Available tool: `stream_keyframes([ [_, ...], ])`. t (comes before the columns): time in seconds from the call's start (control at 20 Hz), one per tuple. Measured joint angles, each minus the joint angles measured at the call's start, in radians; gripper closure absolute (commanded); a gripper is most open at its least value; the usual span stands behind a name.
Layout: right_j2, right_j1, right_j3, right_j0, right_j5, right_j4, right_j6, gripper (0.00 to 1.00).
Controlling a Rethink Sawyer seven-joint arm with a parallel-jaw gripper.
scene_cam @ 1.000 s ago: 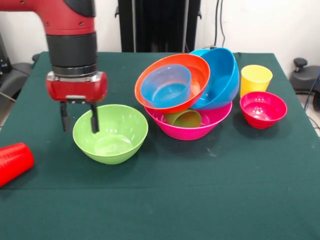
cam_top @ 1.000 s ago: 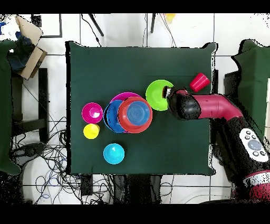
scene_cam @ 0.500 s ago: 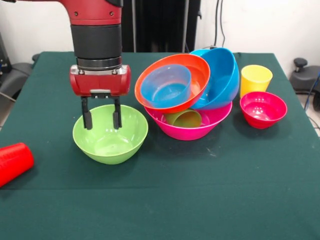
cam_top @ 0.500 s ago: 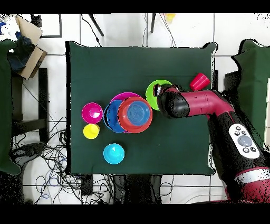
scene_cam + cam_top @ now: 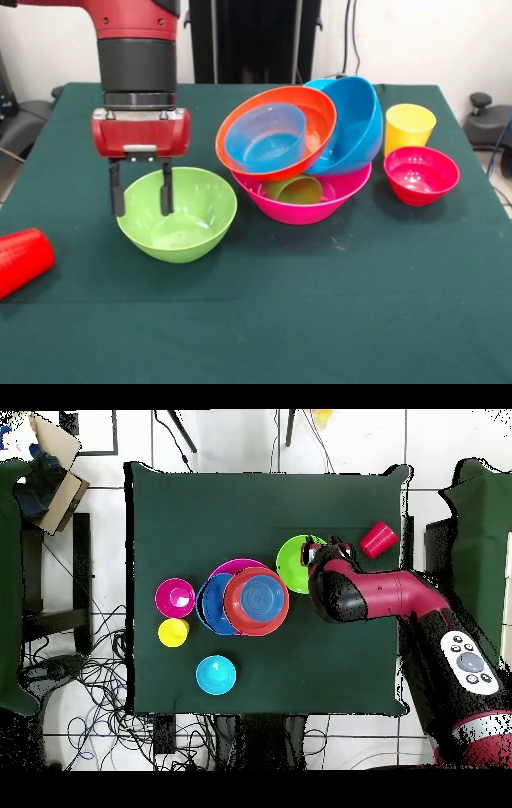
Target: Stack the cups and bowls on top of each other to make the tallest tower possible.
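My gripper (image 5: 142, 198) is open and hangs over the left rim of the lime green bowl (image 5: 192, 212), with one finger inside the bowl and one outside it. It holds nothing. The tower stands to the right: the big pink bowl (image 5: 308, 206) carries a tilted orange bowl (image 5: 322, 120) with a small translucent blue bowl (image 5: 266, 138) inside it. A large blue bowl (image 5: 358, 120) leans behind them. A green cup (image 5: 294, 190) lies inside the pink bowl. From overhead the gripper (image 5: 318, 556) shows at the lime bowl's (image 5: 293, 562) edge.
A yellow cup (image 5: 410, 126) and a magenta bowl (image 5: 421, 174) stand right of the tower. A red cup (image 5: 22, 258) lies on its side at the left table edge. A cyan bowl (image 5: 216, 674) sits apart on the green cloth (image 5: 330, 654).
The gripper swung right over the lime bowl's middle, then came back left to straddle its left rim. It stays open. No cup or bowl has moved.
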Motion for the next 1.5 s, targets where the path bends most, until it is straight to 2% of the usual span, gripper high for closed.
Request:
stream_keyframes([
  [0.35,-0.092,0.034,0.017,0.0,-0.247,-0.045,0.0,0.0],
  [0.6,-0.124,0.049,0.027,-0.002,-0.201,-0.045,0.0,0.0],
  [0.85,-0.132,0.054,0.042,-0.005,-0.067,-0.045,0.0,0.0],
  [1.0,-0.146,0.065,0.044,-0.004,-0.036,-0.046,0.0,0.0],
  [1.2,-0.208,0.102,0.042,0.021,-0.054,-0.055,0.0,0.0],
  [1.25,-0.256,0.131,0.037,0.047,-0.091,-0.061,0.0,0.0],
  [1.4,-0.3,0.16,0.025,0.075,-0.148,-0.062,0.0,0.0],
  [1.45,-0.335,0.172,0.014,0.098,-0.219,-0.062,0.0,0.0],
  [1.5,-0.347,0.179,0.009,0.106,-0.246,-0.063,0.0,0.0],
])
